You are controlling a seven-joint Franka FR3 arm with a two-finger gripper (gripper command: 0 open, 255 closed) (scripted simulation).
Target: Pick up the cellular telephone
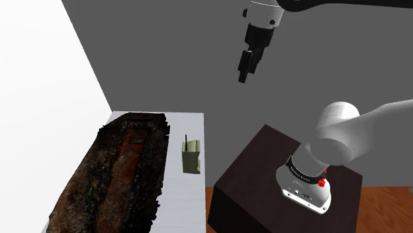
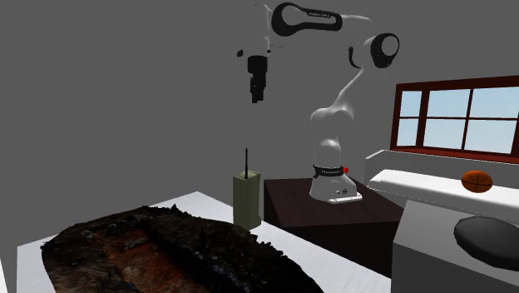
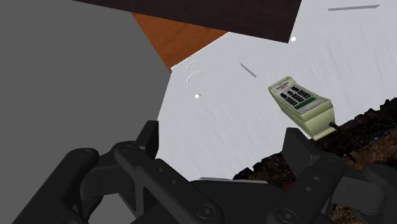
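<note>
The cellular telephone [image 1: 191, 157] is a pale olive handset with a thin black antenna. It stands upright on the white table [image 1: 188, 205], beside the edge of a rough dark brown slab [image 1: 119, 175]. The second exterior view shows the telephone [image 2: 246, 198] near the stand. My black gripper [image 1: 246, 69] hangs high in the air above and to the shoulder view's right of it, well apart from it. Through the wrist view the telephone [image 3: 300, 102] shows its dark keypad, far beyond the fingers. The gripper [image 3: 224, 139] is open, nothing between its fingers.
The slab [image 2: 158, 250] covers most of the table. The dark brown stand [image 1: 278, 182] sits right of the table on a wooden floor. A grey wall stands behind. The second exterior view's right holds a window [image 2: 457, 112], a white counter [image 2: 416, 187] with an orange ball [image 2: 476, 179], and a dark round seat [image 2: 491, 237].
</note>
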